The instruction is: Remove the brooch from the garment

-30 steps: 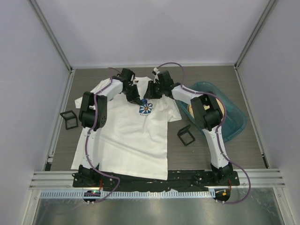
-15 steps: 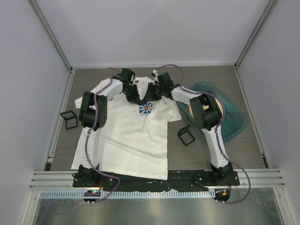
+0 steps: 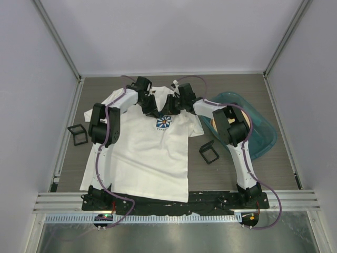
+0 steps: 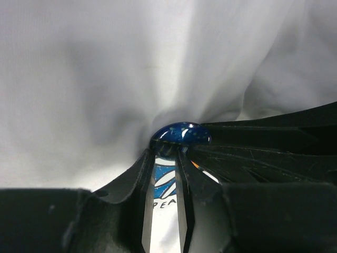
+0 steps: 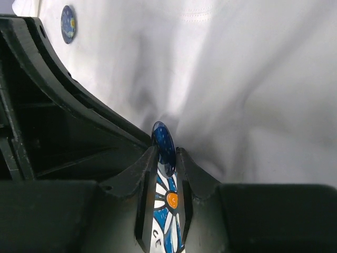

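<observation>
Tabletop (image 3: 237, 84): basin (image 3: 266, 132) beside garment (image 3: 147, 153), brooch (image 5: 164, 141) in right pincer (image 5: 166, 153)

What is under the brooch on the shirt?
Puckered white garment fabric, with the flower print just beside it. The brooch itself and the jaws cover its pin and the cloth directly beneath.

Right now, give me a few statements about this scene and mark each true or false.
1. The left gripper and right gripper meet by the shirt's print. True.
2. The brooch lies in the tub. False: it sits on the shirt, between the right gripper's fingertips.
3. The shirt puckers around the brooch. True.
4. Both boxes sit on the shirt. False: both sit on the table beside it.
</observation>
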### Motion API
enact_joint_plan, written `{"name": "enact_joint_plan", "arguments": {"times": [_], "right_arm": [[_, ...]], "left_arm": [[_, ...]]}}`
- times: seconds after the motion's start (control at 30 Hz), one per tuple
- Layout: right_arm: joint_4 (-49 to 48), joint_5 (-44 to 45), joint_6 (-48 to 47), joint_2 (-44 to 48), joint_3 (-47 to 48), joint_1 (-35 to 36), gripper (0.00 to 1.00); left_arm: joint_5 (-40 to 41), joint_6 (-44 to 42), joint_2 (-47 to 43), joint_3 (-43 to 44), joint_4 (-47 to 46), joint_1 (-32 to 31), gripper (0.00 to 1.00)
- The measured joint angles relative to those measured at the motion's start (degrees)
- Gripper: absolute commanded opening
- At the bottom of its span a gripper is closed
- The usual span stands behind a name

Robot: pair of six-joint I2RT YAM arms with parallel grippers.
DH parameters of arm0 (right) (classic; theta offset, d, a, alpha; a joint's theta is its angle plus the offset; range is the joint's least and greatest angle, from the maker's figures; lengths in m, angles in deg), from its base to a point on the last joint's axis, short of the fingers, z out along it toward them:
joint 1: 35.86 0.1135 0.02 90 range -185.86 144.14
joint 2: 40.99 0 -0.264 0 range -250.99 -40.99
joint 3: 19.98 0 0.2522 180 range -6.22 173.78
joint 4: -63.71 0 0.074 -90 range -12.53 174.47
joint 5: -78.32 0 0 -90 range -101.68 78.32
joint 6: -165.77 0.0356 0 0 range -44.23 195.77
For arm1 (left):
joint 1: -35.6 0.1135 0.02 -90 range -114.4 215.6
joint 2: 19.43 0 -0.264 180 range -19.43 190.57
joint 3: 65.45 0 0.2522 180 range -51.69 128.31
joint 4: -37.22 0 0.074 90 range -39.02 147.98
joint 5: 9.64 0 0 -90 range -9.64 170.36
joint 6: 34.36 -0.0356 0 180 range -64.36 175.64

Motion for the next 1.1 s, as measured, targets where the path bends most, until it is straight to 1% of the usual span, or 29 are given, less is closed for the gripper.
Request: {"name": "enact_joint_plan", "arguments": {"times": [0.03, 0.1, 0.23, 0.43, 0.57, 0.77, 0.9, 1.0, 1.1], "right_arm": [[-0.13, -0.09, 0.11, 0.02, -0.13, 0.02, 0.26], [-0.39, -0.20, 0.24, 0.02, -0.31, 0.04, 0.21], [-0.52, -0.11, -0.07, 0.13, -0.50, 0.09, 0.10], [-0.33, 0.81, -1.40, 0.70, -0.50, 0.28, 0.04], [2.45, 4.17, -4.39, 1.81, -0.20, 0.55, 0.03], [8.55, 12.11, -10.78, 3.69, 1.68, 1.49, 0.03], [11.06, 18.69, -14.32, 4.42, 2.75, 3.85, 0.03], [12.85, 26.80, -17.46, 4.87, 3.85, 6.88, 0.03], [14.27, 37.07, -21.00, 5.05, 4.98, 11.21, 0.03]], "left_arm": [[0.20, -0.04, -0.13, -0.04, -0.07, 0.00, 0.28], [0.57, -0.11, -0.39, -0.26, -0.13, 0.00, 0.32], [-0.63, 0.63, -0.96, -0.94, -0.70, 0.83, 0.37], [-3.78, 3.43, -2.36, -3.63, -3.39, 3.43, 0.39], [-5.44, 4.90, -2.67, -4.17, -4.85, 4.37, 0.41], [-8.59, 7.65, -2.86, -5.95, -7.78, 4.57, 0.43], [-10.14, 9.57, -3.45, -8.31, -9.81, 4.79, 0.43], [-10.93, 11.23, -4.83, -10.69, -11.63, 5.55, 0.43], [-11.56, 13.14, -6.73, -12.96, -13.68, 7.02, 0.43]]}}
